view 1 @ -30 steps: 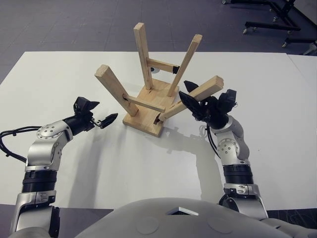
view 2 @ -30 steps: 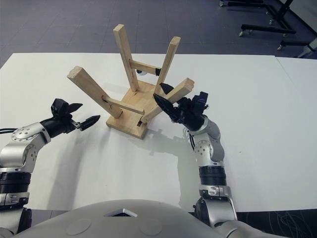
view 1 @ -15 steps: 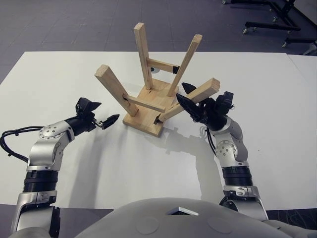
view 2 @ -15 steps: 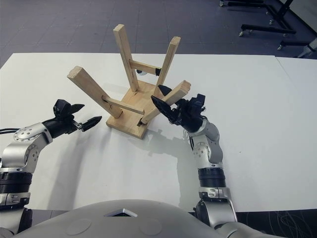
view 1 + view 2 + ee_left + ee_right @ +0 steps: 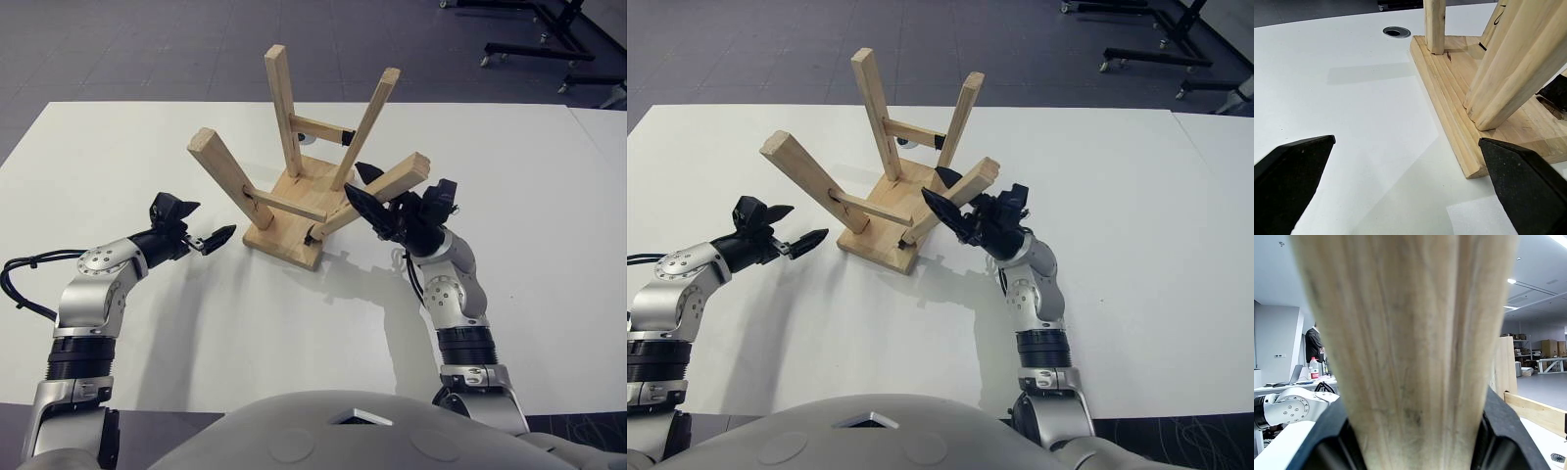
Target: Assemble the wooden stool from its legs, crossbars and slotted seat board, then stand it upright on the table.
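Observation:
The wooden stool lies upside down on the white table, its slotted seat board (image 5: 279, 240) flat and its legs pointing up. Two far legs (image 5: 283, 108) are joined by a crossbar (image 5: 321, 129). A second crossbar (image 5: 289, 206) runs from the splayed left leg (image 5: 223, 168). My right gripper (image 5: 356, 181) is shut on the slanting right leg (image 5: 404, 176), one finger on each side; in the right wrist view that leg (image 5: 1405, 347) sits between the pads. My left gripper (image 5: 213, 219) stands open just left of the seat board (image 5: 1449, 93), touching nothing.
A small round grommet hole (image 5: 1393, 33) is in the tabletop behind the stool. White table (image 5: 294, 333) stretches free in front of and beside the stool. Black wheeled frames (image 5: 534, 39) stand on the floor beyond the far right corner.
My right gripper has shifted slightly left along the slanting leg, and that leg's free end has moved a little left with it. The left arm has hardly moved.

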